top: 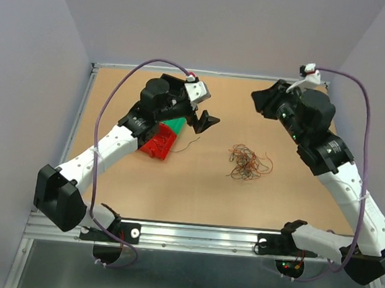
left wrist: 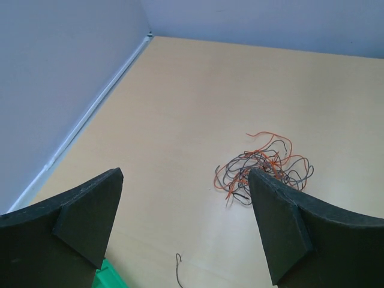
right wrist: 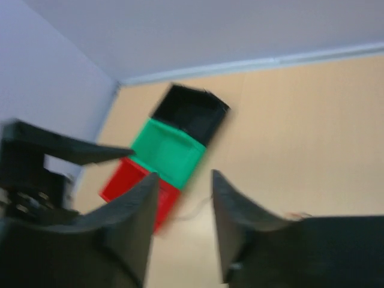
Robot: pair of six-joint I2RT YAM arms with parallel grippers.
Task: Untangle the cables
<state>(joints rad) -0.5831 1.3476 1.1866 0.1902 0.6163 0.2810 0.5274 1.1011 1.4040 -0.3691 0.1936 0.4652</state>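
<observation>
Treat cables [top: 248, 162] as probably feather-light, limp, snag-prone. Pinch one stray loop at bunch edge. Note left claw [left wrist: 183, 180] spread wide, right claw [right wrist: 183, 180] barely parted, both empty.

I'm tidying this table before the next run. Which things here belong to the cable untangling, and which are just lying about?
For the job:
- bunch of thin cables, mid-table
- loose wire, lying apart from the bunch, near the bins

Probably just lying about:
- red bin
- green bin
- black bin
The three bins stand in a row.
</observation>
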